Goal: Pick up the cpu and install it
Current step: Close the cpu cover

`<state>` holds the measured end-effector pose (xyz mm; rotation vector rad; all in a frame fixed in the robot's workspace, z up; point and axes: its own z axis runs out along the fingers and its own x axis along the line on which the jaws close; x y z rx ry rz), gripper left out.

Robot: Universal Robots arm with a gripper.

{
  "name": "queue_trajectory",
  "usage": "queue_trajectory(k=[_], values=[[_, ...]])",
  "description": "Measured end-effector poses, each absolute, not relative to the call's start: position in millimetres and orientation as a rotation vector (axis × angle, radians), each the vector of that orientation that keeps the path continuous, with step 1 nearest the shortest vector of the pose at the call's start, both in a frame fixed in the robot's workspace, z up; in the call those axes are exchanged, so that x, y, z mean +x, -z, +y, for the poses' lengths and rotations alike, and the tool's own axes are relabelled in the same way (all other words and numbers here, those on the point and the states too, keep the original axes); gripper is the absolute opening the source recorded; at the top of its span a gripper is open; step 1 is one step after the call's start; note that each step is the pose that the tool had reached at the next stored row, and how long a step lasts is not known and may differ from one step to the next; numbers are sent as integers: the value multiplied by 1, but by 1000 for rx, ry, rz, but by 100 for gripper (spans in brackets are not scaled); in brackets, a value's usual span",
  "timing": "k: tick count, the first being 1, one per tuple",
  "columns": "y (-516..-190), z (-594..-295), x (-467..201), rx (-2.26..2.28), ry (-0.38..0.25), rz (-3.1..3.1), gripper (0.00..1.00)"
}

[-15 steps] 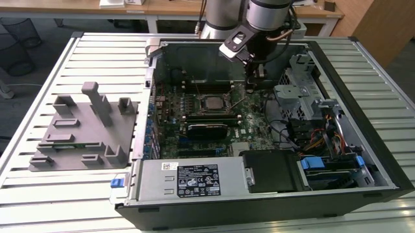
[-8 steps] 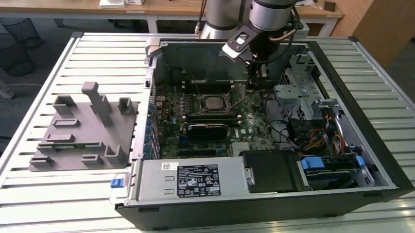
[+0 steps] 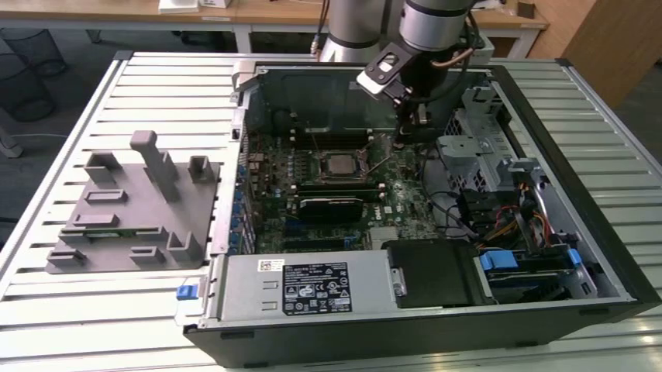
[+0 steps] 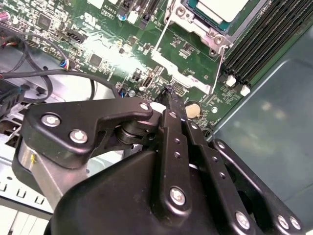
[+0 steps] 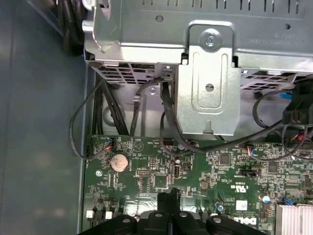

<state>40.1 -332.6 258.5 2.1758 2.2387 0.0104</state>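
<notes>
While the arm reaches down into the open computer case, the gripper hangs just above the green motherboard. It sits toward the exterior view's right of the processor socket. In both wrist views the two black fingers meet at their tips with nothing between them, so the pincer is clenched and empty.

The cpu lies flat inside the socket's metal frame, near the middle of the board, with its pale silvery top facing up. The fingertips are apart from it and do not touch it. In the second wrist view, long black memory slots run beside the socket.

In the first wrist view, the fingertips point at the board near a round coin cell. Beyond the board edge stands a silver metal drive cage, with black cables running from under it down to the board.

The case rests on a slatted metal table. A grey moulded fixture lies on the table at the exterior view's left, beside the case. A grey power supply occupies the near corner of the case.
</notes>
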Motion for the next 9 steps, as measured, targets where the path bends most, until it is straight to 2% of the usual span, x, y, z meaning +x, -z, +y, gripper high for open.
queue_trajectory(k=[9], values=[[-244,-330,39,2176,-10,2239,11]])
